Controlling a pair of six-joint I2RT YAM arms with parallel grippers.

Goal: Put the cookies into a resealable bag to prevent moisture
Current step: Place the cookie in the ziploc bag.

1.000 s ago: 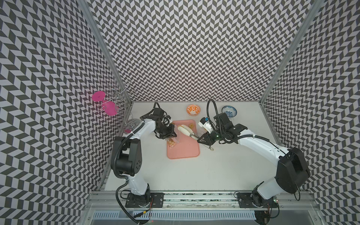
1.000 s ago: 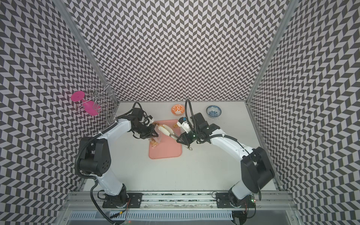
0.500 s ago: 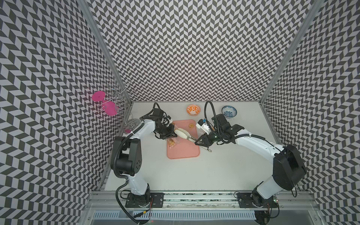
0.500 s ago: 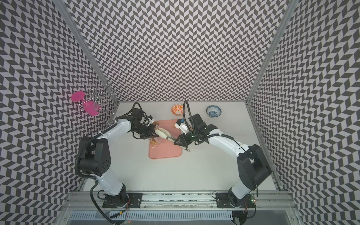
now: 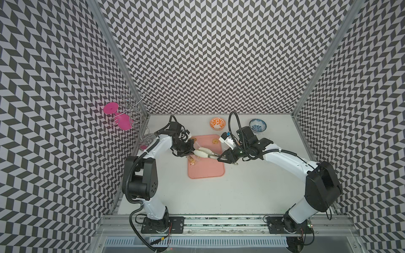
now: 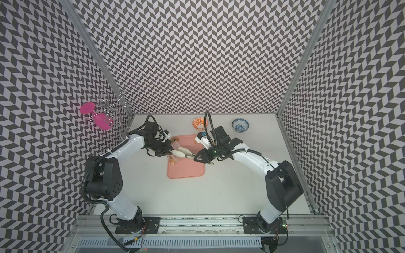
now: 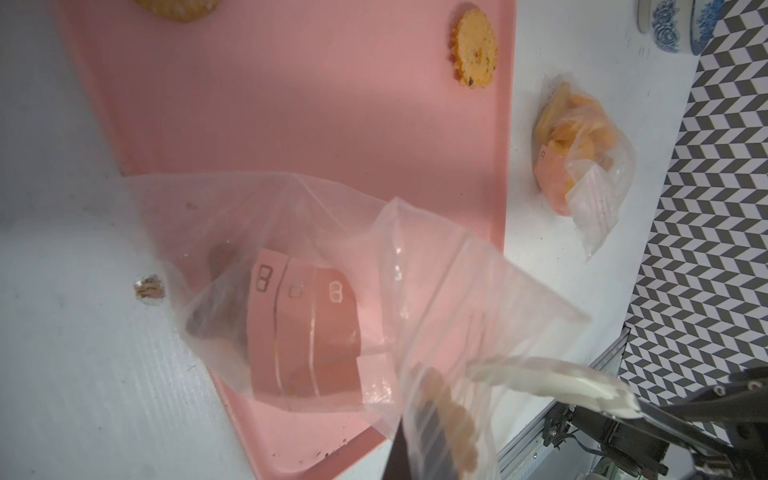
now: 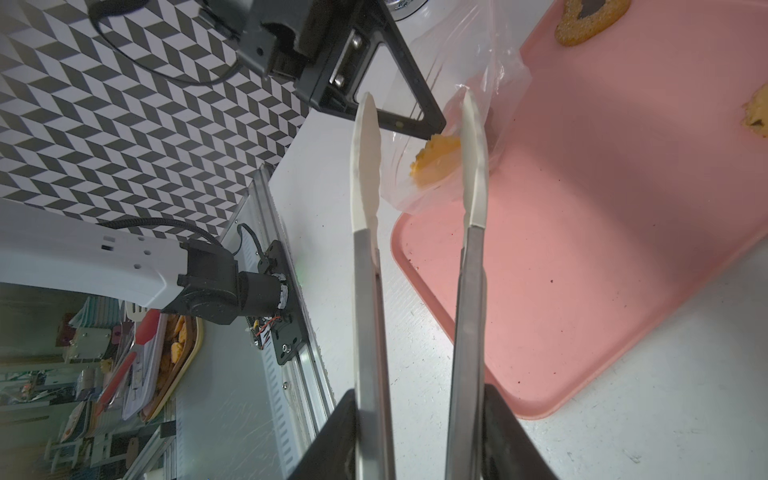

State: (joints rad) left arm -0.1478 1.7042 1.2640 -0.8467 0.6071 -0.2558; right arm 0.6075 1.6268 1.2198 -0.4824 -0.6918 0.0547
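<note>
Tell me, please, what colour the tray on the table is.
The tray is plain salmon pink, shown best in the right wrist view.

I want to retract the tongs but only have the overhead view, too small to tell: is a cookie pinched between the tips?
Observer: No. The right wrist view shows the tongs open, the yellow cookie in the bag mouth against one tip.
Operator: Is the bag held?
Observer: Yes, the left gripper is shut on its rim.
Operator: Anything hidden under the right arm?
Observer: A second bag of orange cookies, on the table beside the tray.
</note>
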